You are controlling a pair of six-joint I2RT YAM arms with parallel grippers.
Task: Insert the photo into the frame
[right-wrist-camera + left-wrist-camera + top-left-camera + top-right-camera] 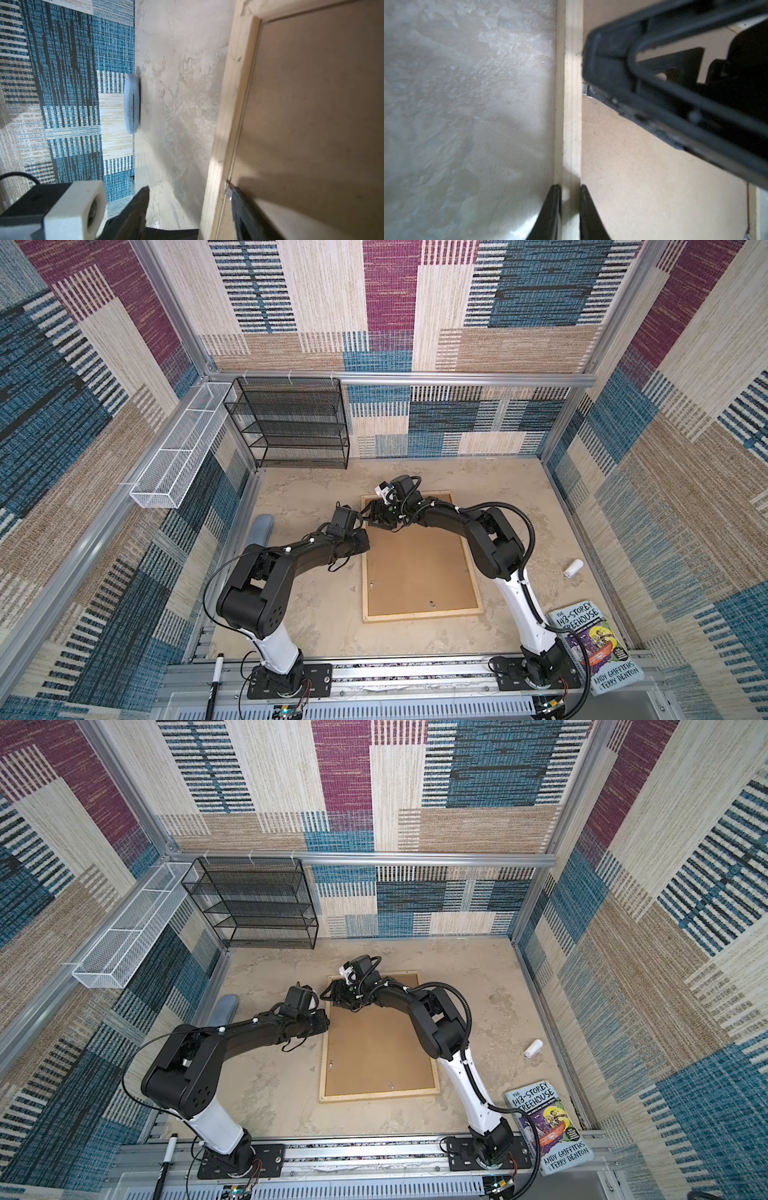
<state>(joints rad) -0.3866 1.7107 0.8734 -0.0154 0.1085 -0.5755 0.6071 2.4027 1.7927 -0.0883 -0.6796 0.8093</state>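
We are looking at the frame (pixel 419 616) lying flat and back-up in the middle of the surface (pixel 316 605), its pale wood rails running around a brown backing board (pixel 419 572) that is sitting inside them. Both arms are reaching over its far left part. The left jaws are gripping the frame's left long rail: in the left wrist view their two fingers (pixel 550 212) are standing one on each side of the wood strip and pressing against it, the outer one over the surface and the inner one over the backing board. The right jaws are standing wide apart and holding nothing; in the right wrist view they are straddling the same rail nearer the far corner, one finger (pixel 133 212) hanging clear over the surface and the other resting its tip against a small metal tab (pixel 228 188) at the rail's inner edge (the left wrist view is showing that tab too, half under the dark finger). Elsewhere, a grey-blue pad (pixel 259 531) is lying by the left wall, a small white cylinder (pixel 572 568) is lying well to the right of the frame, and a paperback (pixel 594 655) is resting at the near right corner.
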